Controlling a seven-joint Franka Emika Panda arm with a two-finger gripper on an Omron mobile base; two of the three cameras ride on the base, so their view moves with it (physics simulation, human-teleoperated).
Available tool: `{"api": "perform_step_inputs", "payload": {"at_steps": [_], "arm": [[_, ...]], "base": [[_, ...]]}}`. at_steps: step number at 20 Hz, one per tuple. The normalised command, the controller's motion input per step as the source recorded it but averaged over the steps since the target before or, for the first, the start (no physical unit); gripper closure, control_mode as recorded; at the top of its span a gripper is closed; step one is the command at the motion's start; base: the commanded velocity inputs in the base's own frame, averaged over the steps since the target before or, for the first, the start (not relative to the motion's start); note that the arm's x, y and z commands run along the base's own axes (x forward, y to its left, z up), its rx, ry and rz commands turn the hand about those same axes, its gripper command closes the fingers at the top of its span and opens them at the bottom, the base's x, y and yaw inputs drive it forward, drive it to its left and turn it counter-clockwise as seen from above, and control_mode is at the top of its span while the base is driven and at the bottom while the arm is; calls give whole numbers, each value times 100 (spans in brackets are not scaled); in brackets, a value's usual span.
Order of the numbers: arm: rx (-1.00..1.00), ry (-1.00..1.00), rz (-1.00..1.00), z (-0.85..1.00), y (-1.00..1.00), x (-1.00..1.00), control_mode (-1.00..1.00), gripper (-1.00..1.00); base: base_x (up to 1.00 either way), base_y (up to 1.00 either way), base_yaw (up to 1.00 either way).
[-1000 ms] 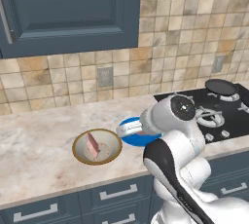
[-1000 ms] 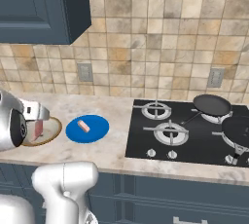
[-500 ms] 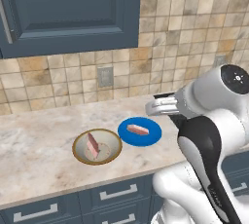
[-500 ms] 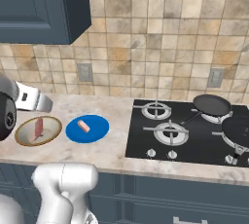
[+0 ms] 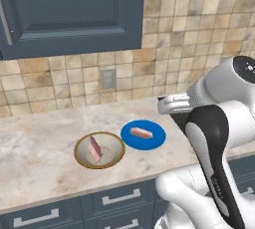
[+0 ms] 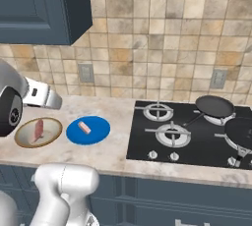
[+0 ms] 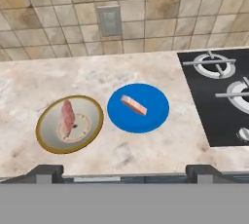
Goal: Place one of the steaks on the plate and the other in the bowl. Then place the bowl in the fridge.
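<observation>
Pulled back and up goes the end effector, fingers apart, empty; steaks sit sorted in bowl and plate, mid-frame.

Countertop clearance, as seen past the fingertips

Ahead of the parted fingers lay bare marble counter. Beyond it, the bowl sat toward the left finger and the blue plate just beside it, centred, apart; each held a steak. The black cooktop with raised burner grates bounded the right side. The tiled wall with its outlet closed the far edge.
</observation>
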Motion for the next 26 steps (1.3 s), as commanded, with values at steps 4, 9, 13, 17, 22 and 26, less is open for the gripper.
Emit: {"api": "perform_step_inputs", "payload": {"at_steps": [4, 9, 13, 17, 22, 26], "arm": [[0, 0, 0, 0, 0, 0, 100, -100], [0, 0, 0, 0, 0, 0, 100, -100], [0, 0, 0, 0, 0, 0, 100, -100], [0, 0, 0, 0, 0, 0, 100, -100], [0, 0, 0, 0, 0, 0, 100, -100], [0, 0, 0, 0, 0, 0, 100, -100]], "base": [[34, -83, -3], [-17, -89, -41], [0, 0, -100], [0, 0, -100], [0, -4, -98], [0, -32, -88]]}}
